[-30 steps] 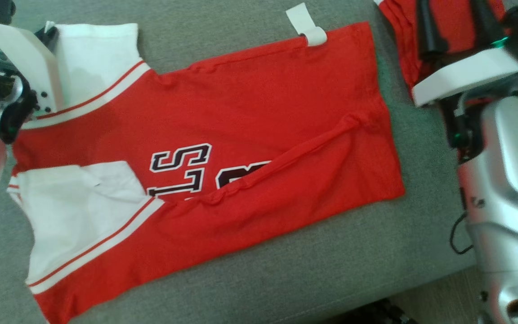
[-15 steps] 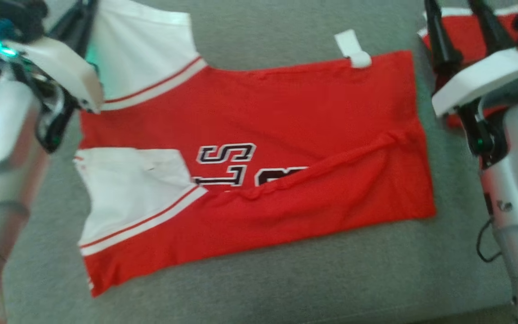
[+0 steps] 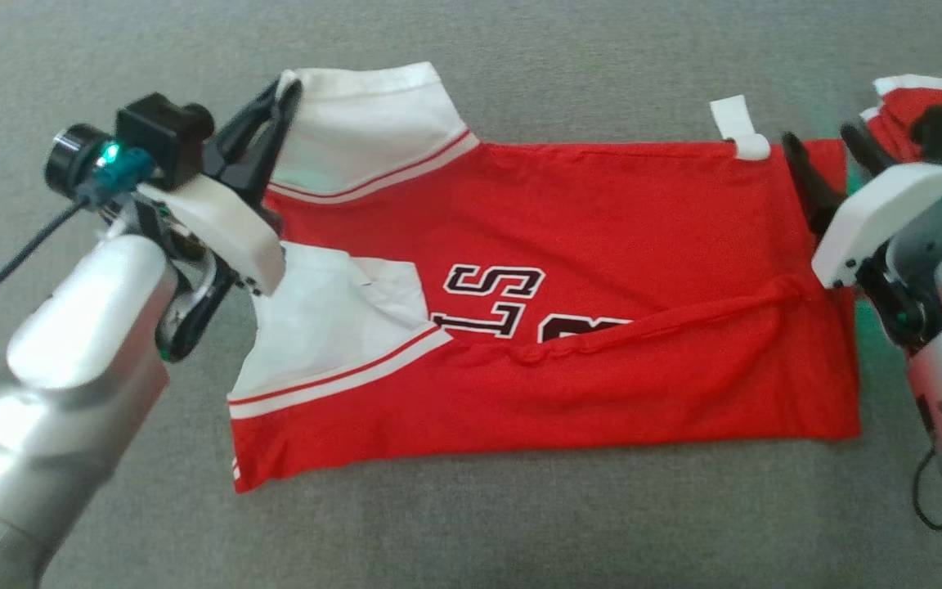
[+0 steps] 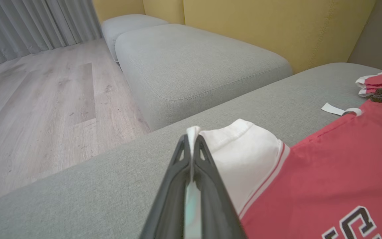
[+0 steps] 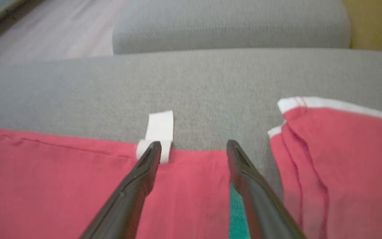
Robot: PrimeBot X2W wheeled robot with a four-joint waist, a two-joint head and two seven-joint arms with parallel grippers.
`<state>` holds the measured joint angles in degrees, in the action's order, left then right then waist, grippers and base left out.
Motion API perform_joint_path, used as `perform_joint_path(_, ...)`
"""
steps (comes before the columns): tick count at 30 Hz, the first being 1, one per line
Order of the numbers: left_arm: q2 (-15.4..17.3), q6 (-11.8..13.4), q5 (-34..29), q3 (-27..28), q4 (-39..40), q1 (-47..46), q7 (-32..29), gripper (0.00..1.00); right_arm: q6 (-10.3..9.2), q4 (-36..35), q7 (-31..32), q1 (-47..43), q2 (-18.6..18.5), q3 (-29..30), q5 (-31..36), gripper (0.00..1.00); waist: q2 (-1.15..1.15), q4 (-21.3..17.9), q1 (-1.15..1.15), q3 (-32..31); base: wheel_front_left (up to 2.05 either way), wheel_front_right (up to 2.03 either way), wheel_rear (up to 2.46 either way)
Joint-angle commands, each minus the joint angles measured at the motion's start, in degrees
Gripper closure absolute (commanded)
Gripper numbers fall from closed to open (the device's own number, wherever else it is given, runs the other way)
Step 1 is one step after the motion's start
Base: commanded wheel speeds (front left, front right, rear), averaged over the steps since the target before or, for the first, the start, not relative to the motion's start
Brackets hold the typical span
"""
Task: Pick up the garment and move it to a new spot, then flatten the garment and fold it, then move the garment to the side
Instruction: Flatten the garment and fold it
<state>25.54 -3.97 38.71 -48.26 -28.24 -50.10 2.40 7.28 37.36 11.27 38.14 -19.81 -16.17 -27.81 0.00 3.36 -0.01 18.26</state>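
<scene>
The garment (image 3: pixel 602 245) is a red jersey with white sleeves and black lettering, lying spread on the grey cushion (image 3: pixel 520 523). Its near edge is folded over the letters. My left gripper (image 3: pixel 287 86) is shut on the corner of the far white sleeve (image 3: pixel 356 123). The left wrist view shows that gripper (image 4: pixel 191 139) pinching the sleeve (image 4: pixel 244 152) edge. My right gripper (image 3: pixel 818 139) is open over the garment's far right corner, beside a white tag (image 3: pixel 737 127). In the right wrist view the right gripper (image 5: pixel 193 144) hangs spread above the red cloth (image 5: pixel 61 186), one finger near the tag (image 5: pixel 159 127).
A second red garment (image 3: pixel 904 106) with white trim lies at the far right, close to my right gripper; it also shows in the right wrist view (image 5: pixel 337 149). Beyond the cushion are a grey ottoman (image 4: pixel 191 66), a yellow sofa back (image 4: pixel 260 23) and wooden floor (image 4: pixel 45 99).
The head camera has moved, so the whole picture has shifted right and down. My left gripper stays shut on the white sleeve and my right gripper stays open by the far right corner.
</scene>
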Motion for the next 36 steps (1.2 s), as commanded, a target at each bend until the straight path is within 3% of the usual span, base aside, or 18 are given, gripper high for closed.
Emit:
perform_joint_path(1,2.71,0.52,-0.19,1.81,2.01,-1.17,-0.37,1.00,0.21,-0.66,0.52,0.99,-1.10,-0.77,-0.48,0.00,0.00,0.47,0.01,0.08,0.00,0.00,0.00)
perform_joint_path(17,4.37,2.68,0.30,1.24,8.81,0.07,-3.13,1.00,0.21,11.47,0.25,6.90,-1.55,-4.06,0.00,0.00,0.00,1.78,0.01,2.12,0.00,0.00,0.00)
perform_joint_path(18,4.40,2.73,0.32,1.25,8.81,-0.06,-3.23,1.00,0.21,11.95,0.37,7.42,-1.59,-4.42,-0.09,0.67,0.00,1.76,0.01,2.26,0.00,0.00,0.00)
perform_joint_path(19,4.43,2.74,0.36,1.28,8.73,-0.25,-3.33,1.00,0.21,12.17,0.30,8.03,-1.65,-4.85,-0.24,1.00,0.00,1.70,0.01,2.39,0.00,0.00,0.00)
perform_joint_path(36,5.15,3.38,1.43,6.48,-2.72,-10.32,-0.65,1.00,0.21,8.38,-6.47,21.74,-1.39,-8.10,-7.11,1.00,0.00,-1.45,0.01,4.70,0.00,0.00,0.00)
